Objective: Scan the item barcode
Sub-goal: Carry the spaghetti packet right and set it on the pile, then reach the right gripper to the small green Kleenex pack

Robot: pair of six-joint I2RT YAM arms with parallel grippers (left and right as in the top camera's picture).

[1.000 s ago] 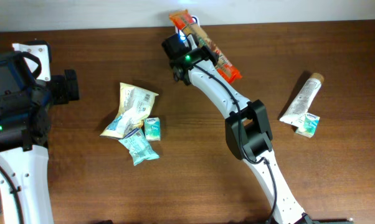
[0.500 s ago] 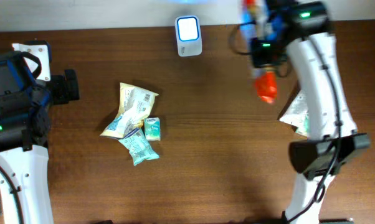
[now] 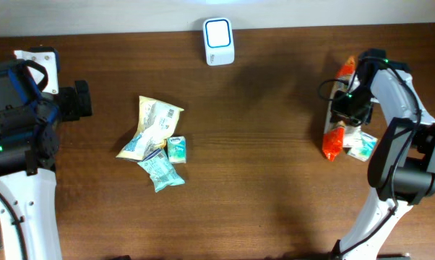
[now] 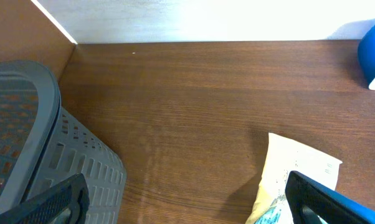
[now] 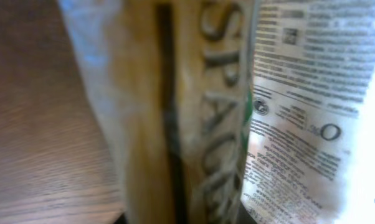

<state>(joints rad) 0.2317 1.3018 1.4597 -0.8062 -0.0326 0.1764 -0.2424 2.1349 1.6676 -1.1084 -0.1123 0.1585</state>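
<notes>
The brown wooden desk (image 3: 246,202) fills the overhead view, with a pale strip of wall along its far edge. The left arm (image 3: 19,166) stands at the left edge, and its claw (image 4: 182,196) is spread wide with nothing between the fingers; in the left wrist view desk, a bit of a grey basket and part of the yellow and white pouch show between the two dark fingertips. A grey perforated basket (image 4: 44,137) sits just beside that claw, at the left of the left wrist view.

The right arm (image 3: 402,137) bends over the right side of the desk, and its claw (image 3: 347,103) is down on the middle of the spaghetti packet (image 3: 333,142). This long packet with orange ends lies well to the right of the scanner (image 3: 218,32), one end pointing toward the wall and the other toward the near edge. The right wrist view is filled by a blurred close-up of the packet's lettering, and I cannot tell how far that claw is parted or whether it grips the packet. A white printed tube (image 5: 306,93) lies right against the packet.

At centre left is a loose pile: a yellow and white pouch (image 3: 154,121), a teal sachet (image 3: 161,170) and a small teal box (image 3: 176,149), all touching. The white scanner with its glowing blue face stands at the far edge, near the middle. Another small teal box (image 3: 362,148) rests just beside the packet's near end.
</notes>
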